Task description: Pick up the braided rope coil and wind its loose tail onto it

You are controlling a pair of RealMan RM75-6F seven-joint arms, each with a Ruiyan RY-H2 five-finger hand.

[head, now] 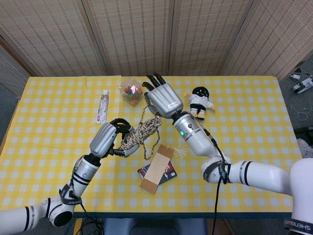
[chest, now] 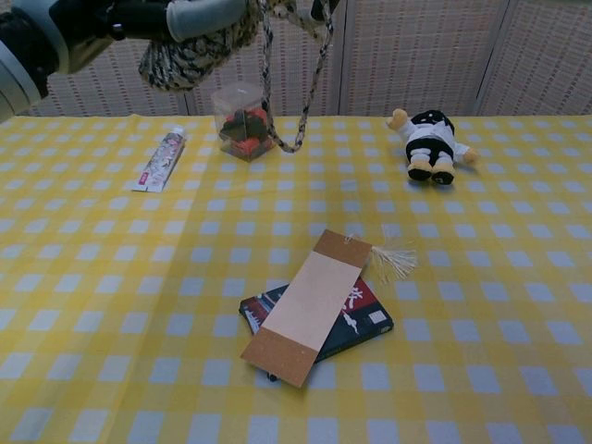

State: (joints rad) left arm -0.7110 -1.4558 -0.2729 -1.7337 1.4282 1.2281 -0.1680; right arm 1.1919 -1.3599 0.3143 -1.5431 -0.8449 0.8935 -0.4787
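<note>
My left hand (head: 108, 138) holds the braided rope coil (head: 140, 131) aloft above the table (head: 254, 122), fingers curled around its near end; in the chest view the coil (chest: 199, 46) sits at the top of the frame, well clear of the cloth. My right hand (head: 165, 99) stands just beyond the coil, fingers extended forward. The loose tail (head: 145, 115) rises toward this hand, but whether the thumb pinches it I cannot tell, since the palm side is hidden. A slack loop of tail (chest: 298, 111) hangs below the coil and swings free, apart from everything beneath it.

Handling, as I judge it: the rope is light, soft and limp, with a rough braid that should resist slipping. The bundle will deform under pressure, so I should grip it around its middle or near end, firmly enough to keep the wraps from spreading. The tail is best taken close to where it leaves the coil, kept taut, so that each turn lies snug and the hanging loop does not snag.
</note>
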